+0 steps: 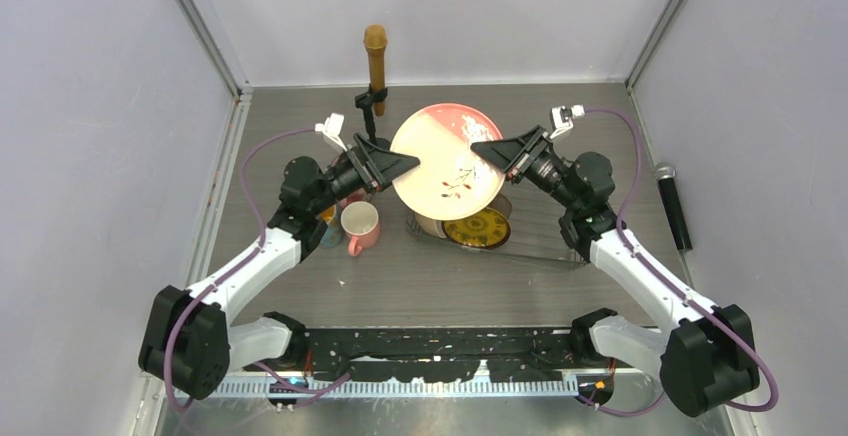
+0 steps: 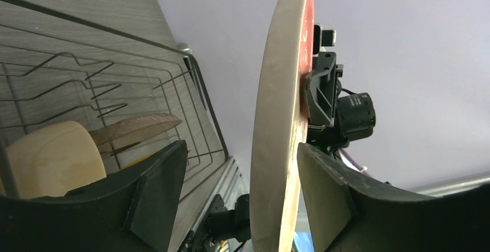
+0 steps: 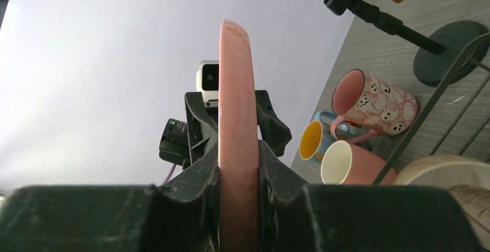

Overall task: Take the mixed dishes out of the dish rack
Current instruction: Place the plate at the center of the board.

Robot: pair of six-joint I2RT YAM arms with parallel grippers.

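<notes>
Large plate [image 1: 447, 171]: pink and cream, held in the air over the far left part of the rack [image 3: 434, 104]. Its face is turned up and toward the near side.
Markings: a dark twig drawing on the plate's cream half. One pink mug [image 3: 378, 99] is printed with white ghost-like faces. The small yellow plate [image 1: 478, 228] has a dark ring pattern.
Right hand [image 1: 478, 148]: clamped tight on the plate's right rim, one finger on each face.
Left hand [image 1: 412, 162]: straddles the left rim with its fingers [image 2: 156, 197] spread. One finger is clearly off the plate. The other is just beside it, and contact cannot be told.
Arms: both reach from the near corners inward and far, and the hands point at each other across the plate.
In the rack: the small yellow plate stands on edge, with a cream bowl [image 2: 52, 159] to its left.
Left of the rack: a plain pink mug [image 1: 360, 224] and a mug with yellow inside [image 3: 312, 142] stand close together on the bench [image 1: 450, 286], with the printed mug.
Far side: a microphone stand [image 1: 372, 106] is just beyond the plate's left edge.
Right side: a microphone [image 1: 673, 201] lies near the wall.
Open room: bare bench between the rack and the arm bases. Walls close in on the left, right and far sides.
</notes>
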